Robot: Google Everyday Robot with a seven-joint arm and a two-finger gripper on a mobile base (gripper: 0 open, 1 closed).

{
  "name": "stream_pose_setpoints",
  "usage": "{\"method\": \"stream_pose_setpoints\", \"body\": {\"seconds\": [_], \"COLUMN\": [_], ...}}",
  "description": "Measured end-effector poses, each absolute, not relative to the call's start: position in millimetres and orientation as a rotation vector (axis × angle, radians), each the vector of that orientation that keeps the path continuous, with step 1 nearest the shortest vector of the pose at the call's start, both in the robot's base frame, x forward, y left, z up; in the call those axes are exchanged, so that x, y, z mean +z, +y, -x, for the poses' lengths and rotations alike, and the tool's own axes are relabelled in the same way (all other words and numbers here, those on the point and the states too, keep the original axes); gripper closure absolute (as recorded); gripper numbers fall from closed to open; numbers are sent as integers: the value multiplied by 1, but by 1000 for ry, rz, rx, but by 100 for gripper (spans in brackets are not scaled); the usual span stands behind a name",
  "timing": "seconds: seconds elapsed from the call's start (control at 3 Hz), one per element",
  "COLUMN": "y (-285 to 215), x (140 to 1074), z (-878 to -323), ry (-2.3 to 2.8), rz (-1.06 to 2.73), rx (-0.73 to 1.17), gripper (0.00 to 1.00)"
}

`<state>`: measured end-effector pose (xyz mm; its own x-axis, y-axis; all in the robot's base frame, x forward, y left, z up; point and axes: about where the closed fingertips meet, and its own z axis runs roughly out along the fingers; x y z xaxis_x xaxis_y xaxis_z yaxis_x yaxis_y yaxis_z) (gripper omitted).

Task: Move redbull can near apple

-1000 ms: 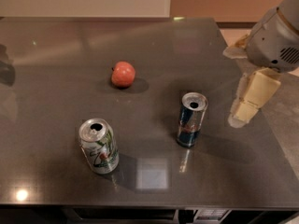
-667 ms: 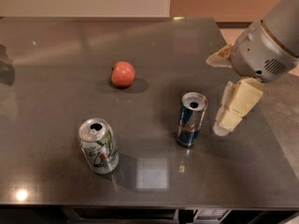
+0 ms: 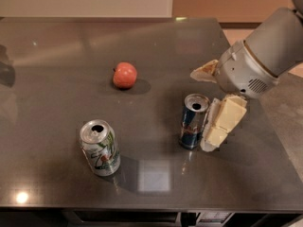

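The redbull can [image 3: 192, 126], slim, blue and silver with an open top, stands upright right of the table's middle. The apple [image 3: 125, 75], red-orange, lies up and to the left of it, well apart. My gripper [image 3: 201, 110] comes in from the right and is open. One cream finger [image 3: 221, 123] stands right against the can's right side. The other finger [image 3: 203, 72] points left just behind the can. The can stands on the table, not lifted.
A wider silver can with green-red print [image 3: 100, 147] stands at the front left. The dark table [image 3: 57, 46] ends at a right edge under my arm and at a front edge near the bottom. A bright reflection lies on the surface in front of the cans.
My gripper has moved left and down toward the redbull can; its near finger now stands against the can's right side. The can, the apple and the other can have not moved.
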<state>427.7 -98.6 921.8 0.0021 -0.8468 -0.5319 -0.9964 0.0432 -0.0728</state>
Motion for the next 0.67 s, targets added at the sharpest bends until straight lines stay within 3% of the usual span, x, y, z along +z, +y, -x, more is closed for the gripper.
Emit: {"method": "stream_pose_setpoints", "body": {"seconds": [0.33,0.67], "y": [-96,-98], "x": [914,911], "z": [-426,-426], "ry": [1886,1889], "rz": [1862,1857], "rx": [459,453], "gripper": [17,41]}}
